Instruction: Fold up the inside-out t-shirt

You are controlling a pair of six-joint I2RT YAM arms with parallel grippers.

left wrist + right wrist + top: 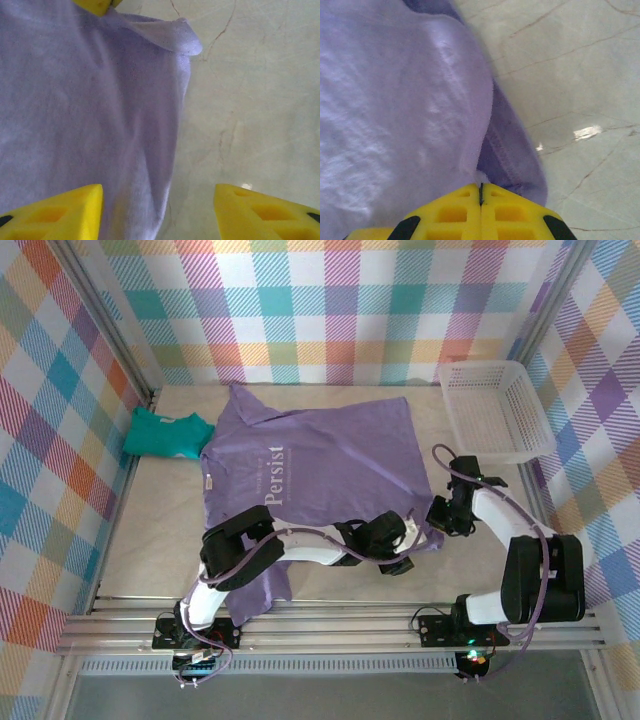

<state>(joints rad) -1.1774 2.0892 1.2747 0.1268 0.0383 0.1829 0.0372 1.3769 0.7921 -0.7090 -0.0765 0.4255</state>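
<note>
Two yellow jaws of the right gripper (481, 187) are pressing flat together. A fold of the inside-out t-shirt (395, 100) is running straight into their seam, so as far as this close view lets me judge, it is pinching the hem corner. Just to its left, the left gripper (157, 195) is hanging released, its fingers (55, 212) standing wide apart with the shirt's edge lying between them and nothing clamped.

From both grippers the shirt is spreading away to the left, flat on the desk (160, 530). Its long axis is running sideways across the arms, with the hem at the grippers and the neck tag at the far left end. The right arm is sitting nearer the corner, so the coming fold is likely turning on carrying this hem leftward toward the collar.

The right wrist view is showing a doubled, stitched layer under the jaws. The top view is showing the whole outline and the lettering instead.
</note>
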